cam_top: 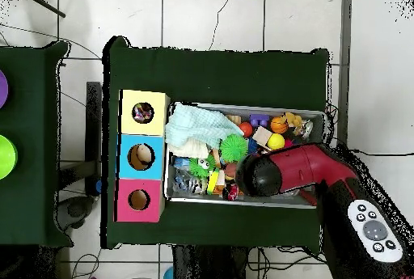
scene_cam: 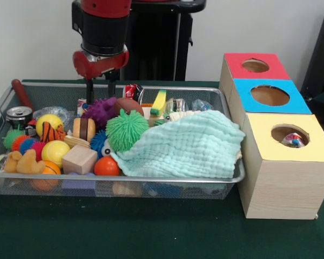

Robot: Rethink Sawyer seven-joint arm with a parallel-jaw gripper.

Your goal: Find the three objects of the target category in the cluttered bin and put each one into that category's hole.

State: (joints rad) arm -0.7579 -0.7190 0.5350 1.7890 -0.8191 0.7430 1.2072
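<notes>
Three holes top wooden box (scene_cam: pixel 281 145): red, blue, yellow. Front view: pincer (scene_cam: pixel 100 90) hangs over far part of mesh bin (scene_cam: pixel 151 186), fingers wide open, gripping nothing, just above purple spiky ball (scene_cam: pixel 101 110). Green spiky ball (scene_cam: pixel 127 129) beside mint cloth (scene_cam: pixel 186 145). Small item visible inside yellow hole (scene_cam: pixel 290 136).

Overhead view: arm (cam_top: pixel 303 171) covers bin's middle; pincer hidden. Cloth (cam_top: pixel 194 130) lies at bin end nearest box (cam_top: pixel 143 156).

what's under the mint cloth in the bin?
The mint cloth covers the near part of the bin's box-side half. Only a white item peeks out at its far edge; whatever lies beneath is hidden.

Even, bright light; soft shadows.
</notes>
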